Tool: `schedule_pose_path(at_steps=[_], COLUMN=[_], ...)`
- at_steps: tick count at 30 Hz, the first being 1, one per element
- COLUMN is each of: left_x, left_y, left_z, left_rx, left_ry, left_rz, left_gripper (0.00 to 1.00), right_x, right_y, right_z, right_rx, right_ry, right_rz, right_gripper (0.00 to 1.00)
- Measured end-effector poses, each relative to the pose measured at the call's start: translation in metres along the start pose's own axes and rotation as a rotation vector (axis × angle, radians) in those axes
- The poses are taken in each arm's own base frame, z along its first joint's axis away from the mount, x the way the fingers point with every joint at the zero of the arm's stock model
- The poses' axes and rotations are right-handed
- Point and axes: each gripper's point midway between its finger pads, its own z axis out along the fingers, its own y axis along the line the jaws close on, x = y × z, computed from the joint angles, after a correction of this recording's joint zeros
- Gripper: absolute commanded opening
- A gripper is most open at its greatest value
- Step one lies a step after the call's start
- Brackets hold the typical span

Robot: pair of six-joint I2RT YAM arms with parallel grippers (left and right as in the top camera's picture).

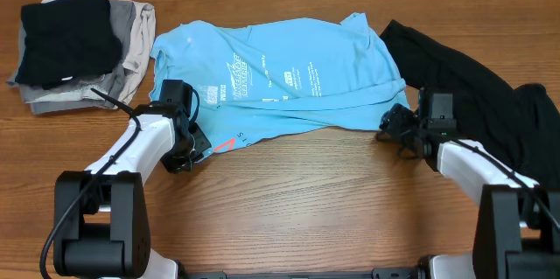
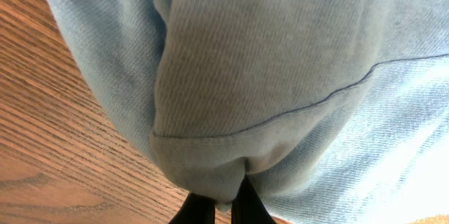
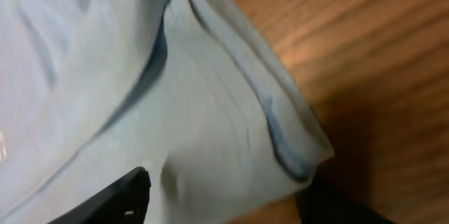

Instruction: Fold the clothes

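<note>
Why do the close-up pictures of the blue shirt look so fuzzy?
Overhead: sharp and evenly lit, the blue shirt shows clearly. Left wrist: camera sits very close, so cloth fills the frame, its weave fairly crisp, washed out lower right. Right wrist: the most blurred; the shirt's hem and the table look soft, out of focus.

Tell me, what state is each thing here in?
T-shirt: spread out, wrinkled, not yet folded.
left gripper: shut on the T-shirt's hem.
right gripper: open, fingers either side of the T-shirt's corner.
black garment: lying loose, unfolded.
pile: folded and stacked, black piece on top.
</note>
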Motion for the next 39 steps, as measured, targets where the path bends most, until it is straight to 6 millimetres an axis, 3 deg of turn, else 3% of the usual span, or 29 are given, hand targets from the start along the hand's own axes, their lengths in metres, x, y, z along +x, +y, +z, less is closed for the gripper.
schedule_pose_path(at_steps=[7,13,15,24,28,32,39], left_x=[-0.001,-0.002,-0.002,-0.004,-0.001,-0.004,-0.007], left_y=[0.0,0.001,0.002,0.021,0.031,0.045,0.069], left_z=[0.0,0.0,0.0,-0.002,-0.006,-0.018,-0.034], left_rx=[-0.003,-0.007,-0.013,-0.131,-0.192,-0.253,-0.374], left_ry=[-0.004,-0.009,-0.013,-0.013,0.016,0.034,0.033], left_rz=[0.0,0.003,0.003,0.009,0.013,0.001,0.019], left_gripper=[0.04,0.04,0.05,0.04,0.04,0.04,0.04], right_x=[-0.006,-0.005,-0.003,0.01,0.025,0.038,0.037], right_y=[-0.002,-0.015,-0.02,-0.027,-0.035,-0.043,-0.062], right_z=[0.004,0.003,0.003,-0.006,-0.017,-0.042,-0.087], right_rx=[0.017,0.055,0.075,0.148,0.206,0.256,0.29], right_ry=[-0.018,0.015,0.038,0.15,0.237,0.304,0.322], right_rz=[0.042,0.101,0.123,0.145,0.156,0.178,0.232], right_gripper=[0.51,0.11,0.04,0.04,0.04,0.04,0.04])
